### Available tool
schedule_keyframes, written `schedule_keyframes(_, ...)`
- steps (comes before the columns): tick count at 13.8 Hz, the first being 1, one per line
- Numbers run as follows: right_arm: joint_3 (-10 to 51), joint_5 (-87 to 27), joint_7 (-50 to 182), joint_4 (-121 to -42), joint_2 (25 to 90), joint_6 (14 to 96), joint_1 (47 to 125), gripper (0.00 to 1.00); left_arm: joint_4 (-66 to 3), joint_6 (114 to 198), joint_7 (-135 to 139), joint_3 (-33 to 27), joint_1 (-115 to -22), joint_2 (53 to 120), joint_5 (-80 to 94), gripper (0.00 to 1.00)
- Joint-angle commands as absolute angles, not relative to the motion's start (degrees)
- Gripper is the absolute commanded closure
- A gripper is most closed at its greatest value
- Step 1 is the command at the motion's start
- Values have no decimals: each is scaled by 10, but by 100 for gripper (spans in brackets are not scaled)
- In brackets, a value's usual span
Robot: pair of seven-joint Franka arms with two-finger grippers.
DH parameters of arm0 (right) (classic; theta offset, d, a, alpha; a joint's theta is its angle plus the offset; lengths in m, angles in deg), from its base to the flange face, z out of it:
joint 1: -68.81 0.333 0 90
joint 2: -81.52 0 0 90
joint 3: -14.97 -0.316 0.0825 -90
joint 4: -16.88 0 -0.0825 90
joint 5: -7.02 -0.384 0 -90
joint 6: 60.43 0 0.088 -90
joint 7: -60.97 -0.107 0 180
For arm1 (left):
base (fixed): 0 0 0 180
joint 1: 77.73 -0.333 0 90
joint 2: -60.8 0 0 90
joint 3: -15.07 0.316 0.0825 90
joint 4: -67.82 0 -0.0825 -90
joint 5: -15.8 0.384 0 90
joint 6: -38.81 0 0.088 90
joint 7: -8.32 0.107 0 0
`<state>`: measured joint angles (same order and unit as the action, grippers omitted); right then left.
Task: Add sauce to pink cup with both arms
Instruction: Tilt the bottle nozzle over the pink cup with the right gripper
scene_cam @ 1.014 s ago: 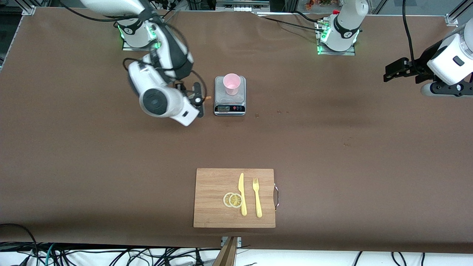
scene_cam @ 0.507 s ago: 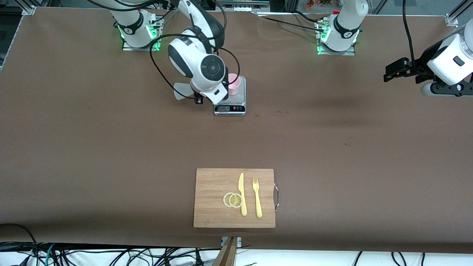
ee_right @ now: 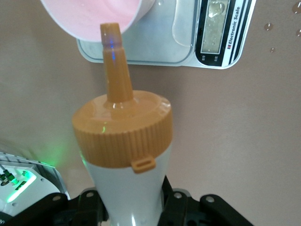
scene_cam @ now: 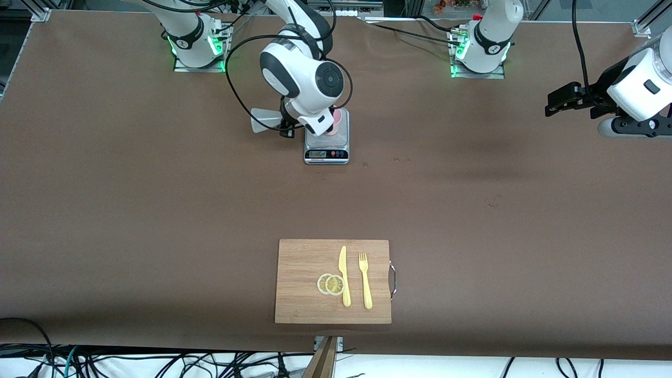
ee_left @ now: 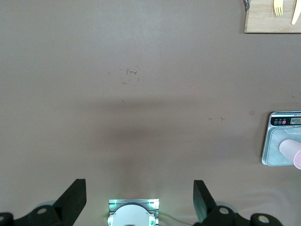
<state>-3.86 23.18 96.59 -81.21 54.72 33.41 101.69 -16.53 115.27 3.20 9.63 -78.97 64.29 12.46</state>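
The pink cup (scene_cam: pixel 339 121) stands on the grey kitchen scale (scene_cam: pixel 326 148), mostly hidden under the right arm's wrist. My right gripper (scene_cam: pixel 285 127) is shut on the sauce bottle (scene_cam: pixel 261 120), which is tilted nozzle-down. In the right wrist view my right gripper (ee_right: pixel 132 203) holds the whitish body of the sauce bottle (ee_right: pixel 123 136), and its orange nozzle (ee_right: pixel 113 47) reaches the rim of the pink cup (ee_right: pixel 89 16). No sauce shows at the tip. My left gripper (scene_cam: pixel 564 101) waits open over the left arm's end of the table, and the left wrist view shows the left gripper (ee_left: pixel 138 202) holding nothing.
A wooden cutting board (scene_cam: pixel 304 278) lies near the front edge with two lemon slices (scene_cam: pixel 331 284), a yellow knife (scene_cam: pixel 344 275) and a yellow fork (scene_cam: pixel 365 281). The scale (ee_left: pixel 278 143) and cup (ee_left: pixel 292 151) sit at the edge of the left wrist view.
The right arm has swung with the bottle from beside the scale to over it and brought the nozzle to the cup. The left arm has not moved.
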Motion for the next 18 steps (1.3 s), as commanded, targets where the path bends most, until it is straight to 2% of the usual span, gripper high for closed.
schedule_keyframes(1,-44,253,940,-811,544,322,1028,100,-162,1155,45,95,-790,644,137,0)
schedule_keyframes(6,-46,300,938,-802,537,291,1048,100,-162,1154,45,95,-790,644,137,0)
schedule_keyframes(11,-50,294,943,-783,532,288,1041,100,-162,1154,45,95,-790,644,137,0)
schedule_keyframes(15,-43,225,987,-774,534,322,1002,100,-162,1154,45,95,-790,644,137,0)
schedule_keyframes(18,-2,130,1078,-775,543,368,986,100,-162,1154,46,95,-790,644,137,0)
